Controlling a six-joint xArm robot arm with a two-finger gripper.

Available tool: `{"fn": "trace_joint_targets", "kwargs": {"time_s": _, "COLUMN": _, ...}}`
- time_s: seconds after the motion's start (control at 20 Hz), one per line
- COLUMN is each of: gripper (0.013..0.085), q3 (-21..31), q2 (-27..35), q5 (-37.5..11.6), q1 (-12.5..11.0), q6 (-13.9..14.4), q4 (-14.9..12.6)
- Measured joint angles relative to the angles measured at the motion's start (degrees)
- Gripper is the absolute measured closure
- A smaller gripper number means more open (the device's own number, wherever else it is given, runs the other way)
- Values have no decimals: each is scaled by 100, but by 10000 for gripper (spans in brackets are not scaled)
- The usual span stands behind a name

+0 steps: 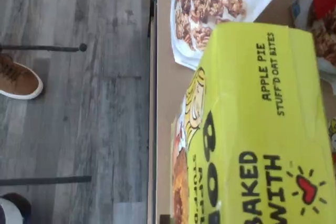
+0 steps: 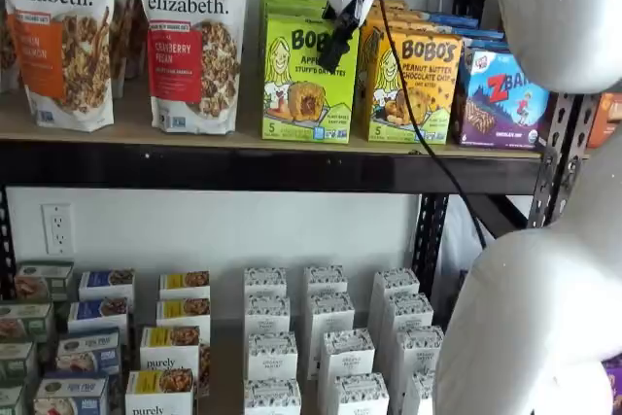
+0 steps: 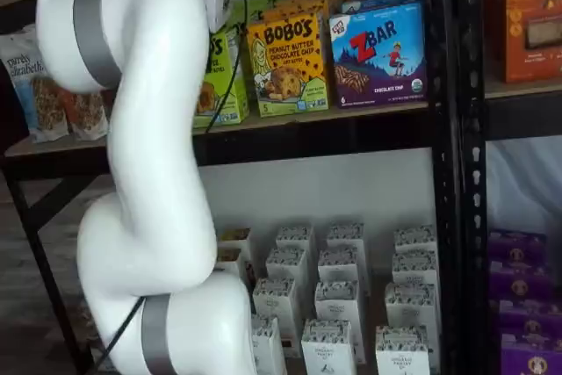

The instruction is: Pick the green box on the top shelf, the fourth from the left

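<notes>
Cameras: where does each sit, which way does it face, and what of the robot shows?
Wrist view: on the wrist, above the green box, seeing floor beyond the shelf edge; no fingers show.
Shelf view: frontal on the top shelf; gripper hangs before the box, white arm at right.
Shelf view: angled, from the right; arm fills the left, covering most of the box.
Shared: the green box, all three.

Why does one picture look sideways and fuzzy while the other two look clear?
The wrist view is turned on its side and close up, so the green box fills the lower right with soft, slightly blurred lettering. Both shelf views are upright and evenly lit; in one the gripper shows sharply before that box, in the other the white arm blocks much of the shelf.
</notes>
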Motion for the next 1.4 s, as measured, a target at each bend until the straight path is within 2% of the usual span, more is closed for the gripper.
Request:
{"fn": "trace_joint_targets", "kwargs": {"time_s": 0.8, "gripper": 370, "q3": 88, "q2": -54, "q5": -113, "q1": 36, "q6": 23, "q4": 9}}
{"fn": "trace_joint_targets", "kwargs": {"time_s": 0.95, "gripper": 450, "q3": 112, "q2": -68, "q5": -139, "q1": 44, "q6": 26, "q4": -10}}
{"fn": "trace_joint_targets", "kwargs": {"time_s": 1.0, "gripper": 450, "q3": 114, "q2": -69, "q5": -140, "q1": 44, "q6": 25, "q4": -7}}
{"fn": "trace_joint_targets", "kwargs": {"time_s": 1.15, "gripper": 530, "q3": 117, "q2": -70, "q5": -134, "q1": 39, "q6": 20, "q4": 5}}
{"fn": "trace_joint_targets", "kwargs": {"time_s": 1.2, "gripper": 530, "q3": 117, "q2": -70, "q5": -133, "q1": 38, "q6": 19, "q4": 11}}
{"fn": "trace_joint_targets", "kwargs": {"time_s": 1.3, "gripper": 610, "q3": 118, "q2": -71, "q5": -128, "q1": 34, "q6": 17, "q4": 23}}
{"fn": "trace_joint_targets", "kwargs": {"time_s": 1.35, "gripper": 610, "q3": 116, "q2": -71, "q5": -125, "q1": 33, "q6": 17, "q4": 28}}
{"fn": "trace_joint_targets", "kwargs": {"time_s": 1.4, "gripper": 650, "q3": 114, "q2": -72, "q5": -121, "q1": 32, "q6": 17, "q4": 31}}
